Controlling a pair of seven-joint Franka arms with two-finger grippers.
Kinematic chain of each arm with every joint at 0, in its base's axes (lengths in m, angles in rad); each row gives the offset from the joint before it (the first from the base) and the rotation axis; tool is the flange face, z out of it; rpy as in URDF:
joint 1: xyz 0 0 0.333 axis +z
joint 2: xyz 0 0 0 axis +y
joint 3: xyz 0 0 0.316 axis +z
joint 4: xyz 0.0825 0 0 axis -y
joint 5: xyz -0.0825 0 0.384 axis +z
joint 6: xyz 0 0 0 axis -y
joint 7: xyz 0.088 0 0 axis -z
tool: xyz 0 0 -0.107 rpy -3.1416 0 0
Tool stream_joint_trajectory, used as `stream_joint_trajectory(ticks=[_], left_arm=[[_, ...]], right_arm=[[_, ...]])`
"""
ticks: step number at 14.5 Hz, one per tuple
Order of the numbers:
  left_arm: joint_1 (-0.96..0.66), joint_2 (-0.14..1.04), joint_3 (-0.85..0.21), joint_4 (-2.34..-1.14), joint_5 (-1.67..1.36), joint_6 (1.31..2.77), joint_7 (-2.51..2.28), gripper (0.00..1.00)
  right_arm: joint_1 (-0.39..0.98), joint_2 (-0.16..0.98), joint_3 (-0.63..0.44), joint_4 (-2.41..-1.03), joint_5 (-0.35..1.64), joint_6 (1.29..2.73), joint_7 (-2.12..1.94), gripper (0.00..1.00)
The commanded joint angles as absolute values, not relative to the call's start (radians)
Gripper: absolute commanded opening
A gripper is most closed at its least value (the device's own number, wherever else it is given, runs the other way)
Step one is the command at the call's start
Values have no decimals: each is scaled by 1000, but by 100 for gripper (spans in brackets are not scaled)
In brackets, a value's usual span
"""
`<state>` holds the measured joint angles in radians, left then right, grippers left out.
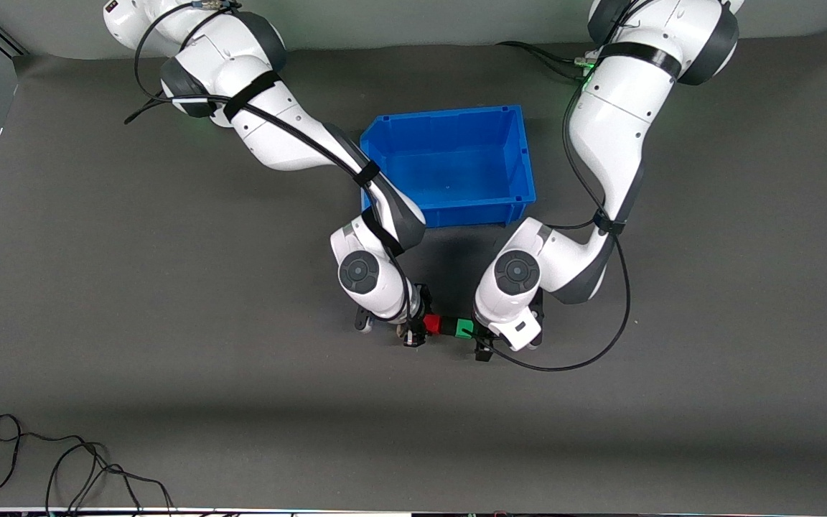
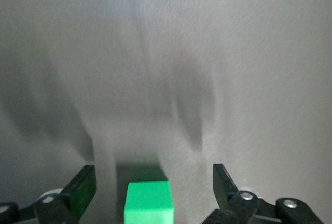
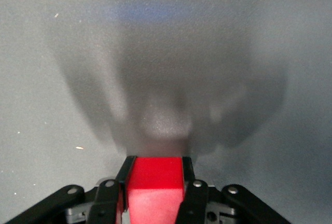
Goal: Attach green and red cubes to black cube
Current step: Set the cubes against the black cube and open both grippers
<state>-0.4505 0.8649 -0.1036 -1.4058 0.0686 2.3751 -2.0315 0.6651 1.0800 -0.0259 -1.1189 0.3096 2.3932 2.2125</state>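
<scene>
White arms, dark grey joint caps, black straps, black cables along links. Black jaws, silver screws. Green light near left shoulder.

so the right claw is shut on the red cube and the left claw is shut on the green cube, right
Not quite. The left claw is open, fingers standing apart from the green cube, as the left wrist view shows. The right claw is indeed shut on the red cube.
</scene>
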Motion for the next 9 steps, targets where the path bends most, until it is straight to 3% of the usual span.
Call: stream_joint_trajectory(ticks=[1, 3, 4, 5, 6, 9], left_arm=[[-370, 795, -101, -1397, 92, 2280, -1961, 100], [-318, 740, -103, -1397, 91, 2173, -1851, 100], [-290, 711, -103, -1399, 89, 2120, -1789, 100], [-253, 674, -103, -1404, 87, 2070, -1723, 100], [-211, 637, -104, -1410, 86, 2013, -1629, 100], [-102, 554, -106, -1410, 64, 1844, -1291, 100]], right_arm=[[669, 1092, -32, -1085, 299, 2379, 2201, 0], [669, 1086, -32, -1083, 299, 2379, 2201, 58], [669, 1080, -32, -1083, 299, 2378, 2201, 79], [669, 1071, -32, -1083, 298, 2375, 2201, 91], [672, 1065, -32, -1081, 281, 2350, 2201, 97], [678, 1014, -32, -1078, 236, 2231, 2188, 100]])
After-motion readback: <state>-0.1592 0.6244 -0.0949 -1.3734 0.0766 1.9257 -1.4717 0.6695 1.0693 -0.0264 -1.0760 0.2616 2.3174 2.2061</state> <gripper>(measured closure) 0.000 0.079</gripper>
